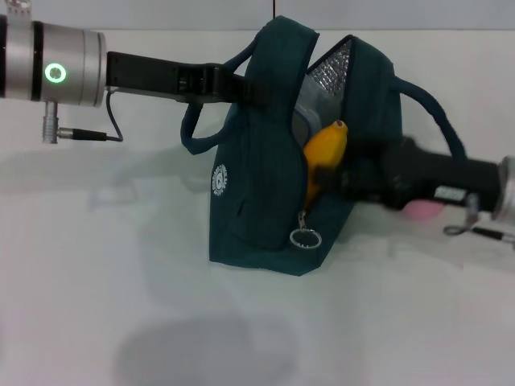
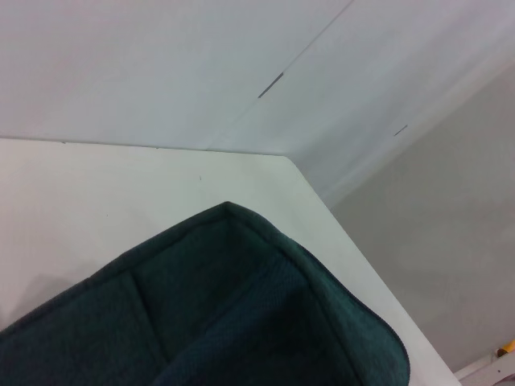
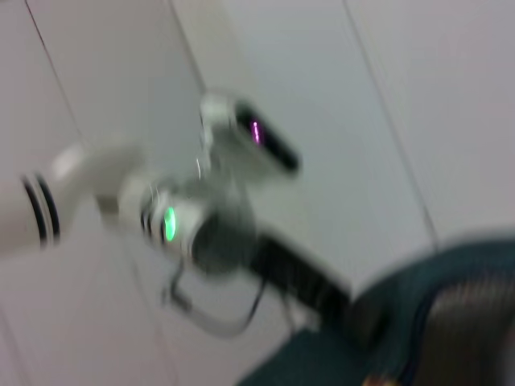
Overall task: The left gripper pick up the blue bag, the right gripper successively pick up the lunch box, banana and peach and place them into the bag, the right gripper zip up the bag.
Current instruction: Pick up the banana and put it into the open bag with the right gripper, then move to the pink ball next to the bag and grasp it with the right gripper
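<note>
Now: banana at the bag's mouth

Upright on the white table, near its middle, the bag stands with its top zip parted and silver lining showing inside. Its zip pull, a metal ring, hangs low on the near side.

From the left, the left gripper reaches across to the bag's left top flap, where a handle loops beneath it. Its fingers are pinching that flap, and the flap stands raised. The left wrist view shows only the bag's dark fabric close up, with table and wall beyond.

From the right, the right gripper reaches into the opening. It is opening, letting go of the banana, which stands steeply in the mouth of the bag, its upper end above the gripper. Something pale grey shows deeper in the bag behind the banana; I cannot tell what it is.

Behind the right arm, the peach lies on the table, right of the bag.
</note>
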